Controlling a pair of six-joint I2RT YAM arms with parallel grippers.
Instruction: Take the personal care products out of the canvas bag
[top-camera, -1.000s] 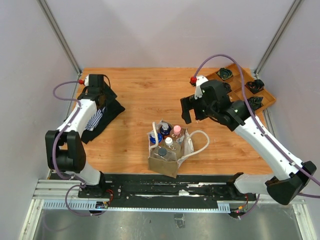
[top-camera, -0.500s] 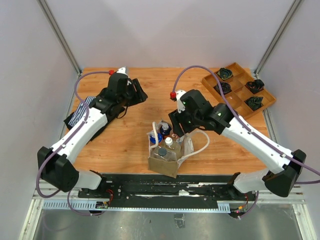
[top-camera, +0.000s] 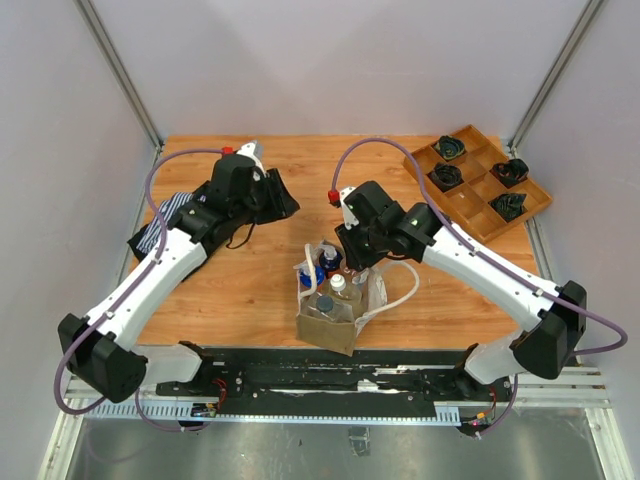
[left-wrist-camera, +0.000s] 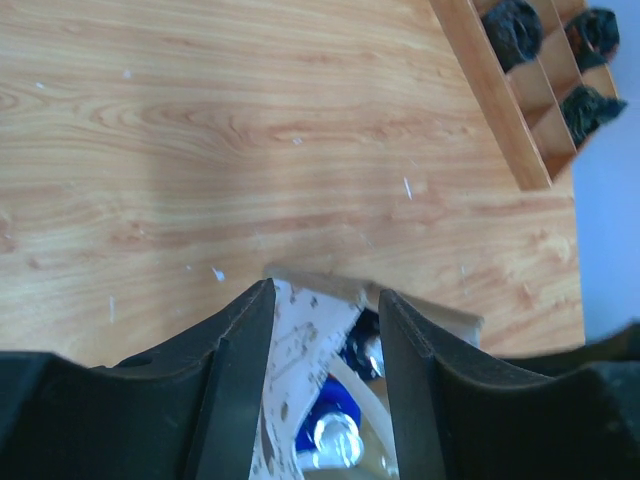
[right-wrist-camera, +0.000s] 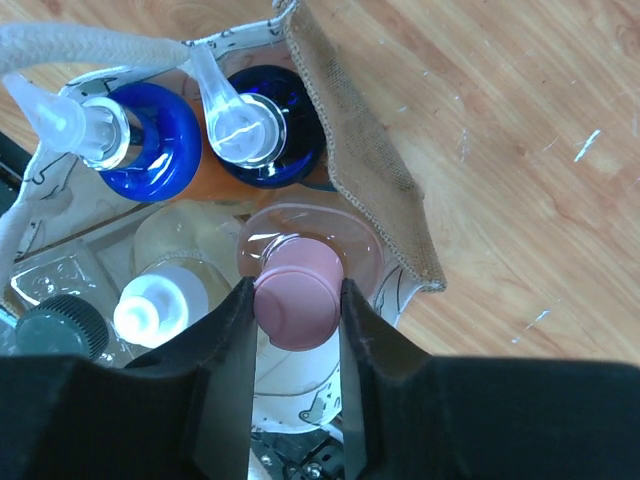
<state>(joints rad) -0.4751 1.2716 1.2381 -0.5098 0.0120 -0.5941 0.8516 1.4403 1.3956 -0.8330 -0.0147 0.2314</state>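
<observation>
Progress on the unpacking is nil as far as I can see: every bottle stands inside the canvas bag (top-camera: 328, 328), which sits upright on the table (top-camera: 300, 180) near its front edge, and none has been set out on the wood. My right claw (right-wrist-camera: 296, 290) is down in the mouth of the bag, clenched on the cap of the pink-capped bottle (right-wrist-camera: 297, 318), one finger pressed to each side of it. That bottle has not been lifted; its shoulders are level with its neighbours. Beside it are the two blue-capped bottles (right-wrist-camera: 150, 140), the white-capped bottle (right-wrist-camera: 160, 310) and a dark-capped bottle (right-wrist-camera: 55, 322) at the edge of my wrist view. My left claw (left-wrist-camera: 322, 292) hangs released above bare table just behind the bag, nothing between its fingers. I judge this the first extraction: the pink one must come straight up past the fabric rim, then the others remain.
</observation>
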